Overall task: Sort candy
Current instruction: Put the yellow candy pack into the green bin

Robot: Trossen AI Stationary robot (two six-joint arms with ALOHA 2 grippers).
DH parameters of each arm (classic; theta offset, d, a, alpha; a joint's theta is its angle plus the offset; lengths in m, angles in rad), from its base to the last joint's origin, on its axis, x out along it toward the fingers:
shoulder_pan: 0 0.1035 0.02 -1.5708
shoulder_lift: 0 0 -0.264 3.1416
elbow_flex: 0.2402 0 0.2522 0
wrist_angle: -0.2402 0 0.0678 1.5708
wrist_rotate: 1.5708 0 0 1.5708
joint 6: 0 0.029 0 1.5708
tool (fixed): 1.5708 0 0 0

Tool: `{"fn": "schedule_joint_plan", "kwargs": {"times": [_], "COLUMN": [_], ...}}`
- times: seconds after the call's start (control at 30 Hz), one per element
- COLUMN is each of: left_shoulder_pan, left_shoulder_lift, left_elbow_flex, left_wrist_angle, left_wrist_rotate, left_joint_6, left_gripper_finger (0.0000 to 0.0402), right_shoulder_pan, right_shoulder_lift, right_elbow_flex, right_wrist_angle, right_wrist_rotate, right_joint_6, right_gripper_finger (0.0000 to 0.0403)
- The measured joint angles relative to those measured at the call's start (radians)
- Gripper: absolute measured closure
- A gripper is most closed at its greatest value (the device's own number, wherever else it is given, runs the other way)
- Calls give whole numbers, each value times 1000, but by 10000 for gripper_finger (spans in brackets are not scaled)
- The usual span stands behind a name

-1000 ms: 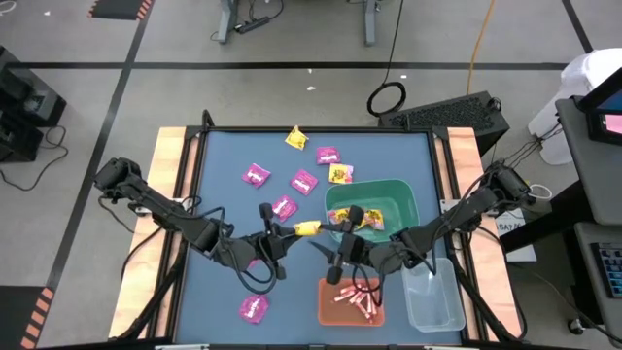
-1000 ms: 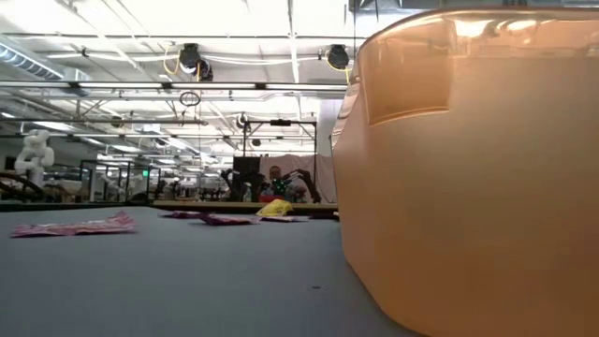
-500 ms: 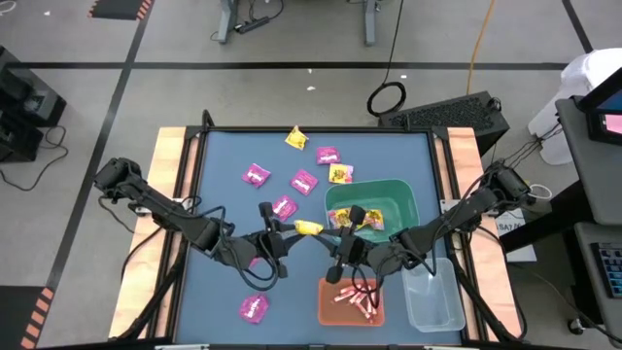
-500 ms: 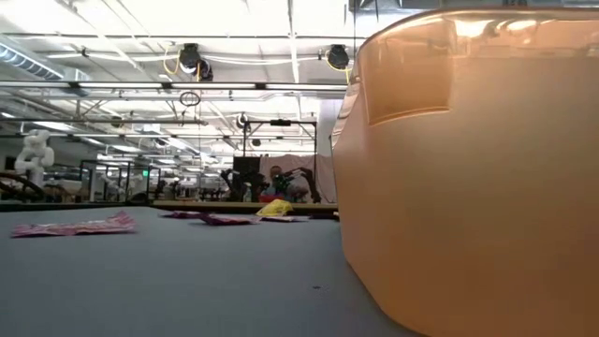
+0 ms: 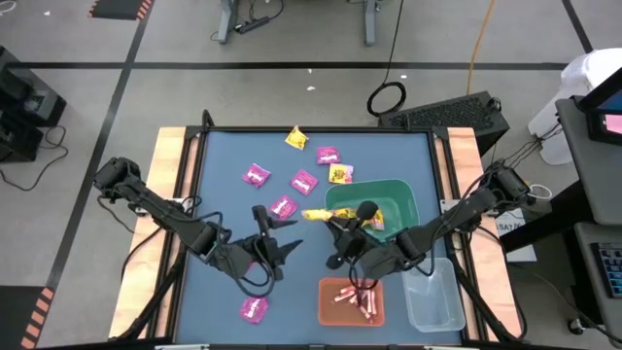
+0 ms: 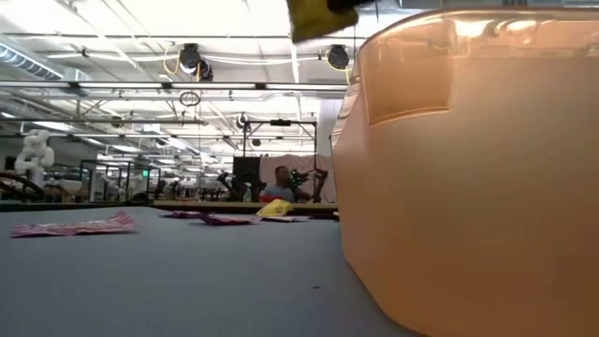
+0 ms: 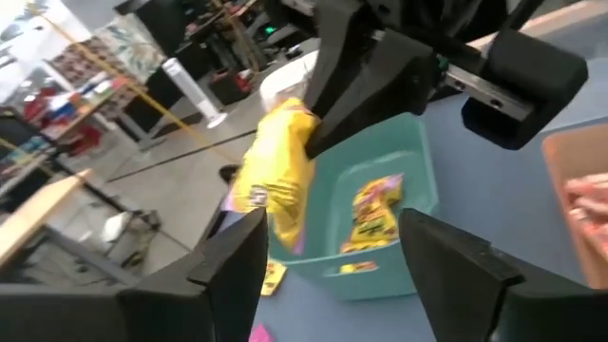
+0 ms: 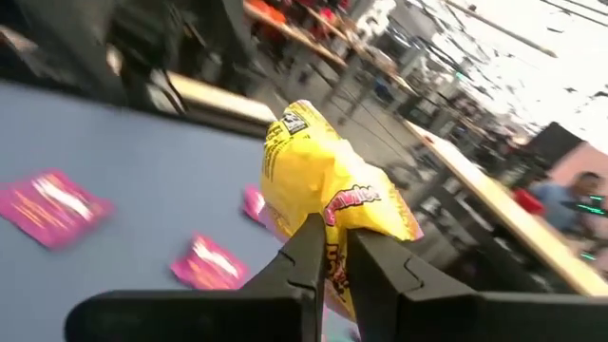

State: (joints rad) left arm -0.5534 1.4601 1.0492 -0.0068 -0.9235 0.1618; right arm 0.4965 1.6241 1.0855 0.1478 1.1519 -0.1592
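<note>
My right gripper point(image 5: 328, 222) is shut on a yellow candy packet point(image 5: 314, 214), which hangs above the blue table just left of the green bin point(image 5: 394, 194). The packet also shows in the right wrist view point(image 8: 318, 185), the left wrist view point(image 7: 277, 180) and the low view point(image 6: 316, 17). My left gripper point(image 5: 285, 249) stands open a little nearer and to the left, touching nothing. Magenta packets point(image 5: 304, 182) and two yellow packets point(image 5: 340, 174) lie flat on the table's far half. One magenta packet point(image 5: 253, 308) lies near the front. My right gripper pinches the yellow packet between its two fingers point(image 8: 306, 249) at the packet's end nearest the gripper point(image 8: 334, 249). The fingers come from the table's right and near side, slanting. The packet sticks out past the fingertips, lifted clear of the table.
The green bin holds yellow packets point(image 5: 375, 220). An orange bin point(image 5: 328, 309) with pink sticks point(image 5: 358, 299) stands at the front, and it fills the right of the low view point(image 6: 468, 187). A clear bin point(image 5: 433, 292) stands to its right. Wooden rails point(image 5: 167, 165) edge the table.
The yellow packet has passed from my left gripper to my right. The right gripper shut on it and has carried it a little toward the far edge. The left gripper opened and let go.
</note>
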Motion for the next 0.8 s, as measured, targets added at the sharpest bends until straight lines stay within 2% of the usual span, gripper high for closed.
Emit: {"fn": "schedule_joint_plan", "kwargs": {"times": [0.13,0.2,0.3,0.43,0.53,0.63,0.8], "left_shoulder_pan": [12,26,69,158,252,362,560], "left_shoulder_lift": [0,0,0,0,0,0,0], "left_elbow_flex": [0,0,-10,-30,-32,-32,-32], "left_wrist_angle": [-36,-60,-63,-67,-62,-63,-63], "left_wrist_rotate": [-15,-17,-21,-9,71,189,395], "left_joint_6": [-25,-26,-21,14,28,32,35], "left_gripper_finger": [157,157,157,158,158,158,158], "right_shoulder_pan": [0,0,0,0,-1,-2,-2], "right_shoulder_lift": [0,0,0,0,0,0,0], "right_elbow_flex": [0,0,0,0,0,0,0], "right_wrist_angle": [-202,-332,-556,-889,-1114,-1259,-1326], "right_wrist_rotate": [77,80,63,-22,-101,-181,-257], "right_joint_6": [119,212,402,717,930,1061,1068], "right_gripper_finger": [372,372,372,372,372,372,372]}}
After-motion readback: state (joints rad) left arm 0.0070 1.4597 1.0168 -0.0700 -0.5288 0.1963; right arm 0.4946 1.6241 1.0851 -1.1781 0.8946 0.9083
